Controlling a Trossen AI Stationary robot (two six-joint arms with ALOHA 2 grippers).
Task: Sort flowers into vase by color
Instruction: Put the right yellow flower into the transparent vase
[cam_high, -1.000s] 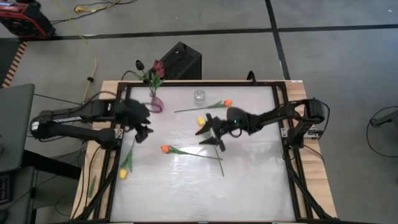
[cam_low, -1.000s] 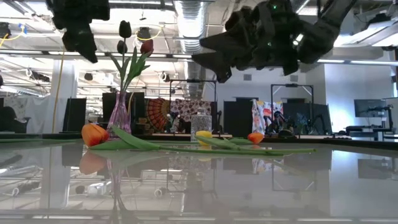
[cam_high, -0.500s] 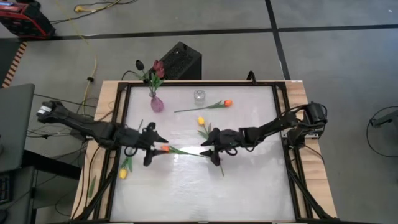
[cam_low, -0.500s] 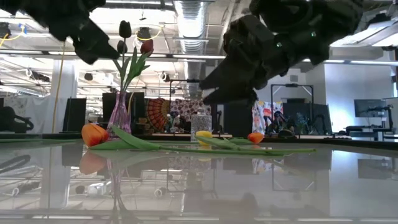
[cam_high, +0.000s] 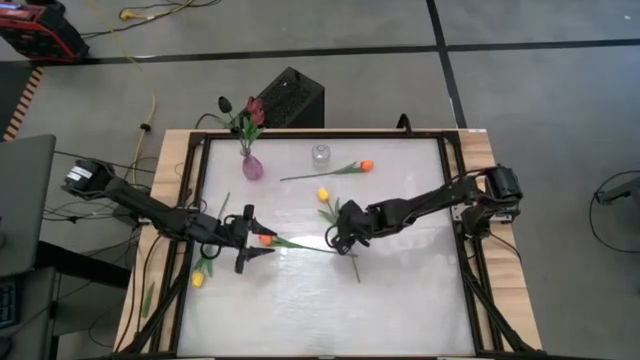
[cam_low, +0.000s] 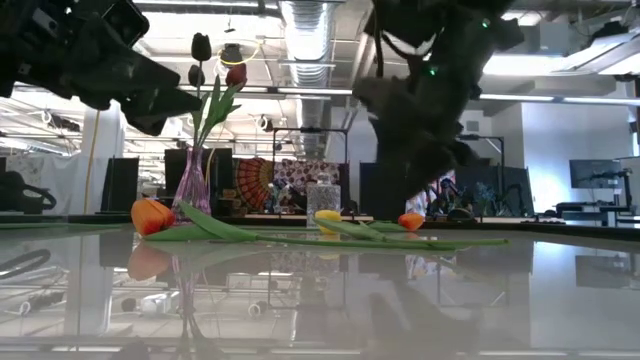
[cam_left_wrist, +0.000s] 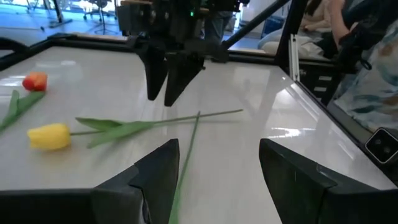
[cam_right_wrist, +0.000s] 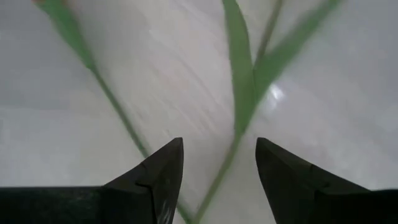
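I am seeing the left gripper (cam_high: 252, 239) spreading wide beside the head of the orange tulip (cam_high: 265, 240), which is lying flat on the desk (cam_high: 400, 300). Past that head, its stem is running toward the right gripper (cam_high: 336, 241), whose fingers are gaping wide, pointing down over the stem's far end.

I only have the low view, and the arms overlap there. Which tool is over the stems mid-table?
Observer: The right tool, above where the stems of the orange tulip and the yellow tulip cross.
Operator: Open?
Observer: Yes. Its wrist view shows a green stem between spread fingers.
Operator: And the left?
Observer: The left tool is open, at that orange tulip's head.
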